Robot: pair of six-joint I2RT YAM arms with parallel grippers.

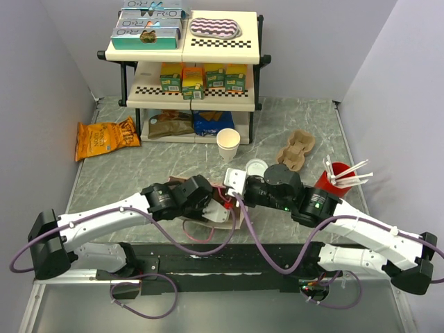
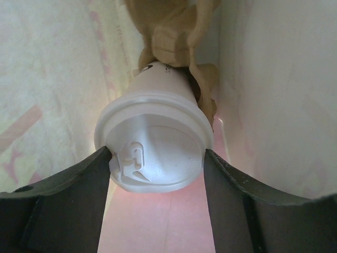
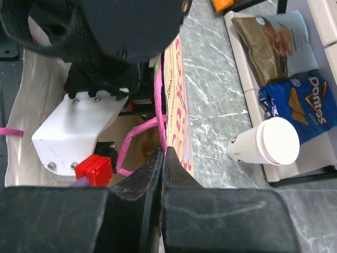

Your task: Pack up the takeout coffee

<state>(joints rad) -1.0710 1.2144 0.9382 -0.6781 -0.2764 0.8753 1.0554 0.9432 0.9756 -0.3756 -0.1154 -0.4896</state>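
At the middle of the desk [image 1: 139, 166], a white bag [image 3: 26, 105] sits with both arms at its mouth. Left jaws, inside the bag, are closed against the lid of the coffee cup [image 2: 155, 153], whose base is close to brown cardboard [image 2: 168, 26]. Right jaws are pinched shut on the pink handle [image 3: 138, 134] at the rim. Step judged: lowering. Next: seat the cup upright, then release.
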